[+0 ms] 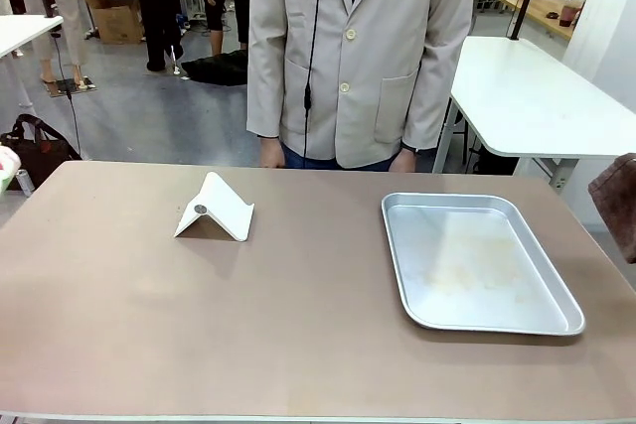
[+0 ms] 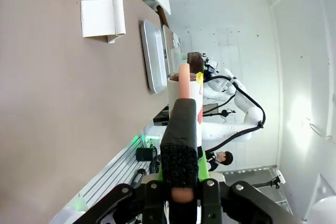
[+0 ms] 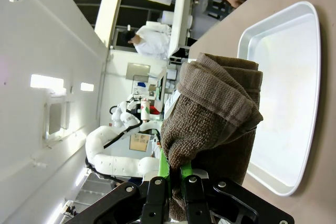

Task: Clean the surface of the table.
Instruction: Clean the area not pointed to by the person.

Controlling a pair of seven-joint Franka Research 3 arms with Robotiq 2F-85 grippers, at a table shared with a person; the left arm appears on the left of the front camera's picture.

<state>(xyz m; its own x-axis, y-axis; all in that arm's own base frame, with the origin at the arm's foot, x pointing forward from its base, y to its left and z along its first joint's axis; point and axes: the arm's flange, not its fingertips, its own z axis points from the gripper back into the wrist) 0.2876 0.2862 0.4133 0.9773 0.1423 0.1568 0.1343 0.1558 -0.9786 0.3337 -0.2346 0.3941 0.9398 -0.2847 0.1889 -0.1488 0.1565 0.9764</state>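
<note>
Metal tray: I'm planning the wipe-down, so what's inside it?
No object lies in the metal tray; only faint yellowish smears show on its floor. The table beneath it is covered, so that patch cannot be judged.

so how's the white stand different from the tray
The stand is white, small and folded into a tent shape rising off the table; the tray is shiny metal, much larger, flat and shallow. The stand sits on the robot's left half, the tray on the right. Both rest on the table, well apart.
</note>
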